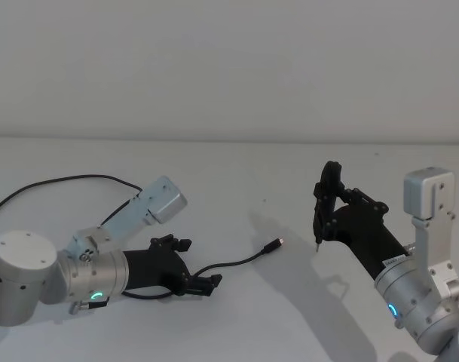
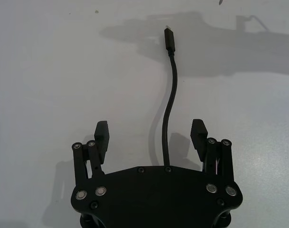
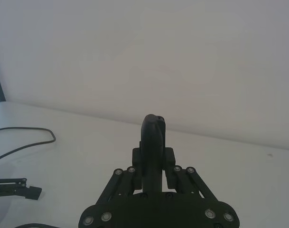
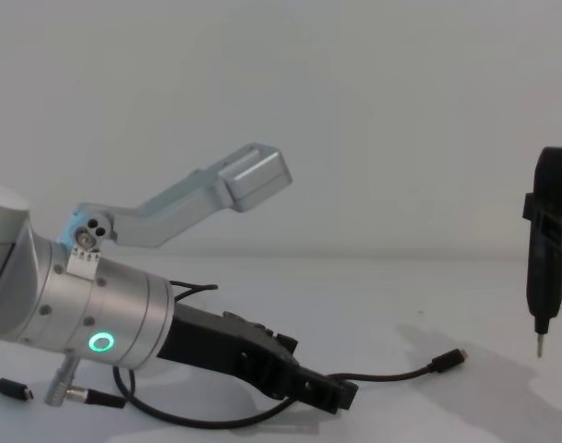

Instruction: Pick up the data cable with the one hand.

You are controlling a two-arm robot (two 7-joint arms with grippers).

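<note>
Now, left claw point(image 2: 149, 124): fingers point(image 2: 101, 133) apart, low on the bench point(image 1: 237, 173).
Data cable point(image 2: 166, 111): flat, running lengthwise between those fingers, plug ahead.
Right claw point(image 3: 153, 161): far off, clamped on screwdriver point(image 4: 548, 240).

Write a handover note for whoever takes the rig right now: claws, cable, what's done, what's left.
Left claw: open, low at the table, fingers on either side of the data cable, not closed on it.
Right claw: shut on a screwdriver, tip down, held above the table off to the right.
Cable: lying on the table, plug at the end nearer the right arm.
Done: left claw is lined up astride the cable.
Left: close on the cable, then lift.
</note>
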